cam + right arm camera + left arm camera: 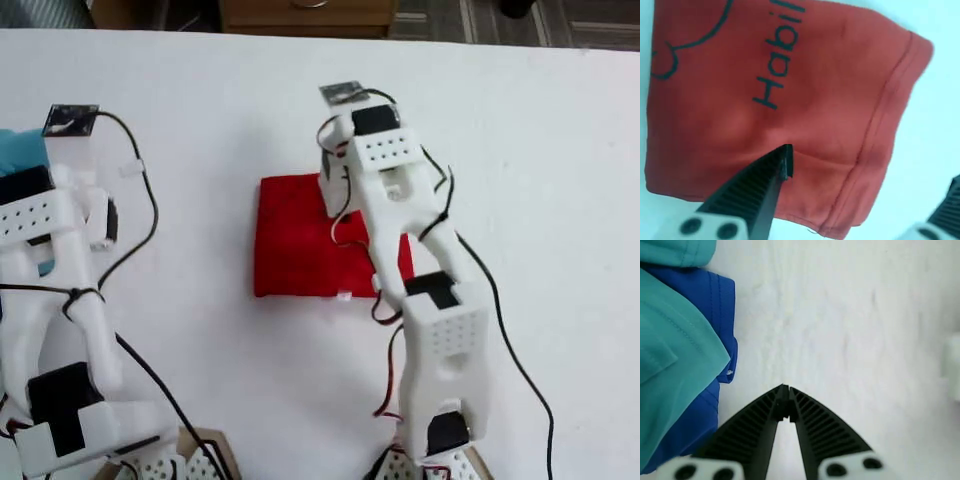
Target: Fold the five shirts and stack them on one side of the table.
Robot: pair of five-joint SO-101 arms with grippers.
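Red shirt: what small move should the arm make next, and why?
Probably shut the right tool on the red shirt: it looks folded, its hem lies between the open fingers, and the teal shirt and blue shirt lie off to one side.

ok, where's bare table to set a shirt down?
Free: the table right of the right arm, the far strip beyond the red shirt, and the gap between that shirt and the left arm. Crowded: the left edge, where the teal shirt lies on the blue shirt.
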